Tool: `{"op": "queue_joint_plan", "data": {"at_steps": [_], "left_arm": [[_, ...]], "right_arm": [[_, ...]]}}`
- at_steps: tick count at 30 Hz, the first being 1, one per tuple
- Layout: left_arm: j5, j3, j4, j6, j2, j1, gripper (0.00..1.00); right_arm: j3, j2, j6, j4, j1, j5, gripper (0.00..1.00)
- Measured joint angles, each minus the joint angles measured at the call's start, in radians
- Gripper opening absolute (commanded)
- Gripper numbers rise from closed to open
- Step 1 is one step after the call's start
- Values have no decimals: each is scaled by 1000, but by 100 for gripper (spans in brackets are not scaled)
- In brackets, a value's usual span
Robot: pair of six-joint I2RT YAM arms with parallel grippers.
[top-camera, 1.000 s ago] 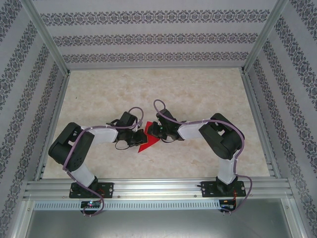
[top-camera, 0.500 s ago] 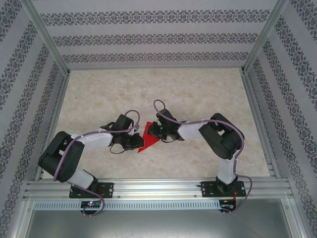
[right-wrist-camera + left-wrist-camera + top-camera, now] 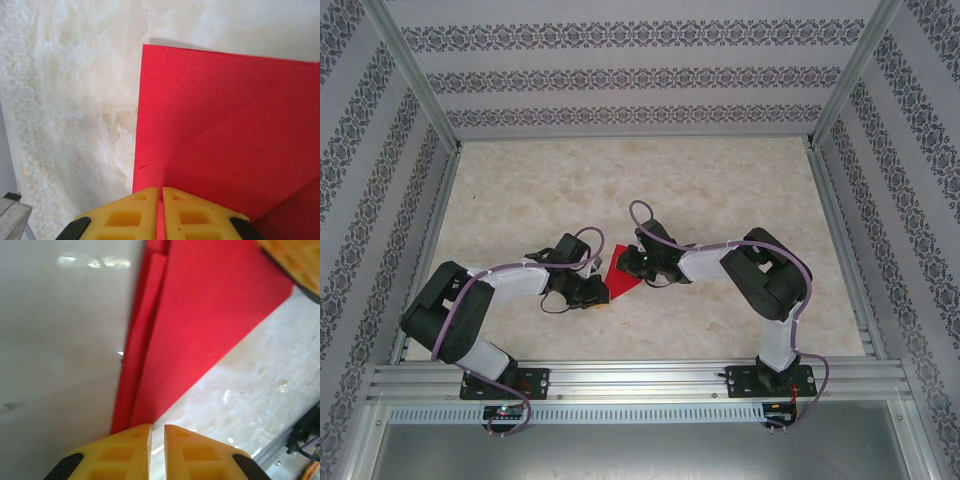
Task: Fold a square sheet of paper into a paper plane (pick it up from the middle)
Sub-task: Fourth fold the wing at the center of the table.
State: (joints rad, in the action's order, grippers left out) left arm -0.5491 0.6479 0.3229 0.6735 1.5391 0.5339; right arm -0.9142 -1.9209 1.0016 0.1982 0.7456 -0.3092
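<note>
The square sheet of paper (image 3: 623,272) is bright red and lies folded on the table between my two grippers. In the right wrist view the paper (image 3: 225,115) shows a diagonal fold line, and my right gripper (image 3: 161,190) is shut on its near edge, with red showing in the slit between the fingers. In the left wrist view the paper (image 3: 210,315) narrows to a layered point that ends at my left gripper (image 3: 157,427). That gripper's yellow fingers stand nearly together with bare table in the thin gap. From above, the left gripper (image 3: 603,293) covers the paper's lower tip and the right gripper (image 3: 632,268) sits at its upper right.
The marbled table (image 3: 720,190) is walled by patterned panels and metal posts. An aluminium rail (image 3: 640,380) with both arm bases runs along the near edge. The right gripper's orange finger (image 3: 295,265) shows at the top right of the left wrist view.
The left arm has drawn its elbow down and to the left, and its gripper has slid onto the paper's lower tip. The right arm has stayed put, still pinching the paper.
</note>
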Motion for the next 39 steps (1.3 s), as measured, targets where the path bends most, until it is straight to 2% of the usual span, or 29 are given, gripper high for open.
{"op": "queue_joint_plan", "data": {"at_steps": [12, 17, 22, 26, 31, 39], "left_arm": [[35, -18, 2, -14, -19, 5, 8], [35, -67, 36, -10, -113, 5, 9], [24, -29, 55, -10, -184, 5, 9], [-12, 35, 13, 7, -124, 3, 10], [-44, 103, -86, 30, 40, 3, 11], [-1, 121, -121, 36, 156, 3, 9]], "right_arm": [[0, -2, 0, 5, 0, -3, 13], [0, -2, 0, 5, 0, -6, 13], [0, -2, -1, 5, 0, -6, 13], [0, -2, -1, 6, 0, -6, 13], [-2, -3, 0, 5, 0, -6, 13], [-5, -4, -1, 5, 0, -7, 13]]}}
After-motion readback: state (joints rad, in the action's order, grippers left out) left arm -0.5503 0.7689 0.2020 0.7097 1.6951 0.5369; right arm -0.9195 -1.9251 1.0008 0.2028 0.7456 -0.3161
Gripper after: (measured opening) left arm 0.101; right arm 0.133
